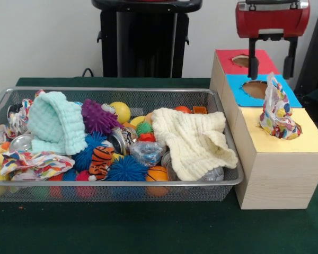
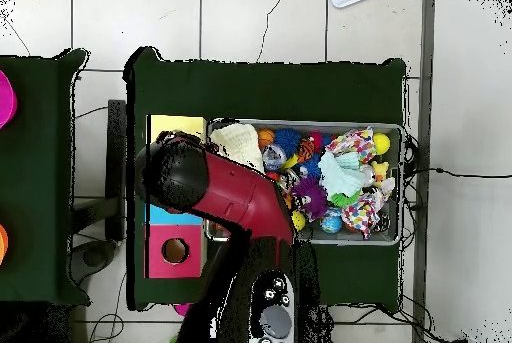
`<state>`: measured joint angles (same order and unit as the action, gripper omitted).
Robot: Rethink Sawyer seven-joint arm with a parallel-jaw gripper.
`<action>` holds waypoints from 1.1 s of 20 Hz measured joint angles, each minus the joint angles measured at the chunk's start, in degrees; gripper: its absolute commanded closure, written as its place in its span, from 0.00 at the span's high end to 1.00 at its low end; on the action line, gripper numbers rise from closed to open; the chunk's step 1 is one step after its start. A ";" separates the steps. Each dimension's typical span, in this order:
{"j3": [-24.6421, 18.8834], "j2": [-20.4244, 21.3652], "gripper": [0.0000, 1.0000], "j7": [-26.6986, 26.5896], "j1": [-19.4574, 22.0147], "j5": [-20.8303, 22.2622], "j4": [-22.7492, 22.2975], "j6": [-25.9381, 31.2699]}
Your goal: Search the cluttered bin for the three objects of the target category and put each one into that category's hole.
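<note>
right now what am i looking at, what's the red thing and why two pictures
The red thing is a robot arm. At its end is a gripper, a two-fingered claw, open here and holding nothing.

One picture is taken from across the table, facing the robot. The other looks straight down from above, so it is turned half round.

On the green table stands a wire bin full of clutter: spiky balls, a mint cloth, a cream cloth, a patterned cloth, a small basketball.

Beside it is a wooden box with red, blue and yellow tops, each with a hole. A patterned cloth sticks out of the yellow hole, right under the gripper. It looks just dropped there, though that is a guess.
</note>
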<state>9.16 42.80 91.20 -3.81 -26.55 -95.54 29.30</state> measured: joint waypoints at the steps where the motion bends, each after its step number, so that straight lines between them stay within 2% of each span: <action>1: 0.00 0.25 1.00 0.00 0.37 0.40 -0.09 0.15; 10: -0.01 1.72 1.00 0.00 6.12 5.63 -1.31 0.25; 22: -2.21 0.74 1.00 0.00 14.92 12.61 -1.65 0.24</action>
<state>6.95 43.54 91.20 11.11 -13.95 -97.19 29.53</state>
